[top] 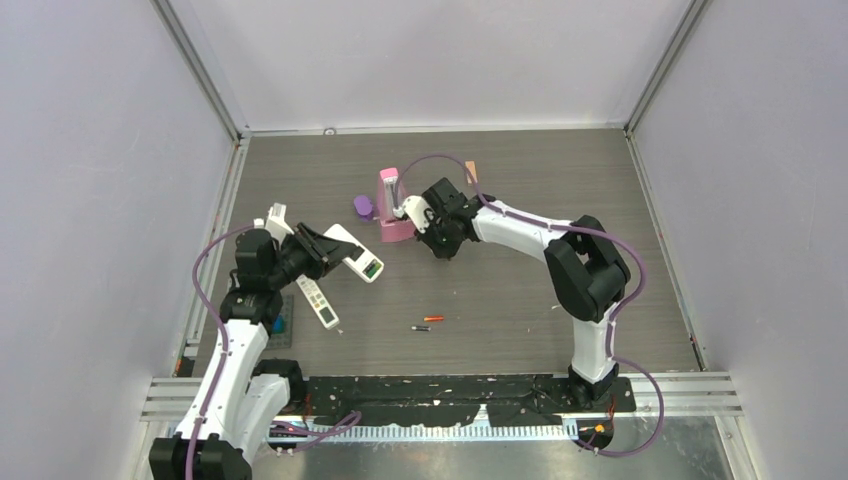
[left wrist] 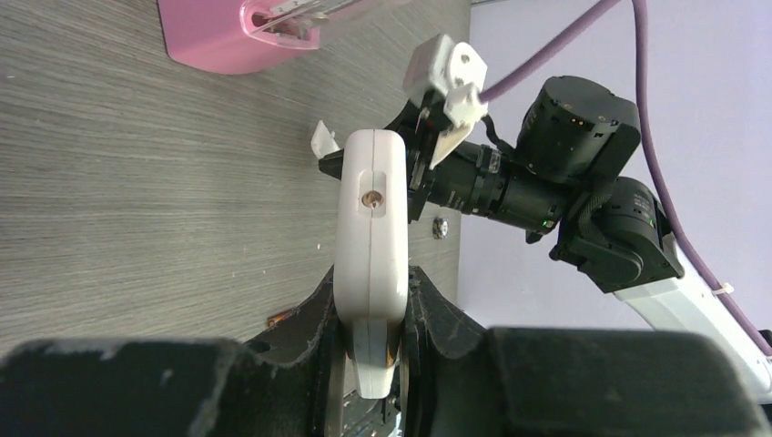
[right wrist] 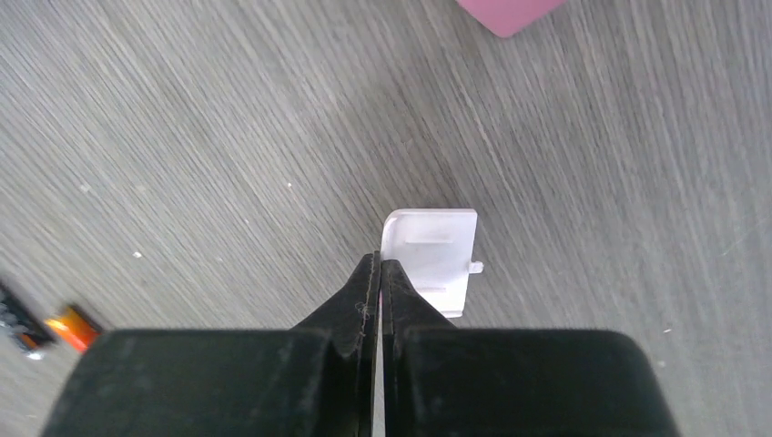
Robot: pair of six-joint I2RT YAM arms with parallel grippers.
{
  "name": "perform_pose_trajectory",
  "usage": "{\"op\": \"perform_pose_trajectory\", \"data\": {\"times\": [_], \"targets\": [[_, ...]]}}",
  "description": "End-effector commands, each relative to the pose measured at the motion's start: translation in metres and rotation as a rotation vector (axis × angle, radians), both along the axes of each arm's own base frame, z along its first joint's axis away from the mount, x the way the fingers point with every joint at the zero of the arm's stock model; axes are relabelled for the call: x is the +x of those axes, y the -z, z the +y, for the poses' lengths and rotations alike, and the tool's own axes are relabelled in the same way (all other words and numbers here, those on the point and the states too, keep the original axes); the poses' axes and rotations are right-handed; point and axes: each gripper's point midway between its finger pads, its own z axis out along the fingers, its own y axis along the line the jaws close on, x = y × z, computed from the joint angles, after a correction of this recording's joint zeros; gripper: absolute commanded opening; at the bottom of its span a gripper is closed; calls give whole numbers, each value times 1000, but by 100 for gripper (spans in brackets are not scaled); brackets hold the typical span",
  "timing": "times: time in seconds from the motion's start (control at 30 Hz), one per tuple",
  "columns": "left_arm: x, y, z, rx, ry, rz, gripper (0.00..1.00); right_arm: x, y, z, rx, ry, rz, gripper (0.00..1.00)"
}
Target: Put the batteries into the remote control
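Observation:
My left gripper (top: pixel 333 250) (left wrist: pixel 371 284) is shut on a white remote control (top: pixel 358 257) (left wrist: pixel 370 214), held edge-on above the table. My right gripper (top: pixel 441 246) (right wrist: pixel 380 261) hovers close to the table in the middle. It is shut on the edge of a thin white battery cover (right wrist: pixel 435 259) (left wrist: pixel 321 139). Two batteries lie on the table nearer the front: a red-orange one (top: pixel 433 318) (right wrist: pixel 73 326) and a dark one (top: pixel 420 327) (right wrist: pixel 16 320). Neither gripper touches them.
A second white remote (top: pixel 318 302) lies on the table below the left gripper. A pink holder (top: pixel 390 208) (left wrist: pixel 237 41) and a purple object (top: pixel 363 206) stand behind the grippers. A blue item (top: pixel 279 324) rests on a dark mat at the left edge.

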Motion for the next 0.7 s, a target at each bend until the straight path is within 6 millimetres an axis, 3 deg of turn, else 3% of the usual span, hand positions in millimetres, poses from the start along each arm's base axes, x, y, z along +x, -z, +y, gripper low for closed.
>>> {"op": "perform_pose_trajectory", "data": {"times": [0.0,0.23,0.3,0.33,0.47,0.67], "targets": [[1,-24,0,-9,11,-85,0,2,-46,16,220,226,89,5],[4,-47,-5,-141,-6,-138,0,-13,-137,39,700,451,218,6],[6,-60,-6,-196,-17,-177,0,-22,-173,49,885,474,266,5],[7,-66,-6,-224,-23,-195,0,-22,-206,53,1003,445,237,5],[11,-86,-3,-312,-56,-230,0,-49,-265,64,1284,443,376,5],[13,-112,-3,-434,-80,-274,0,-87,-342,79,1548,445,548,5]]}}
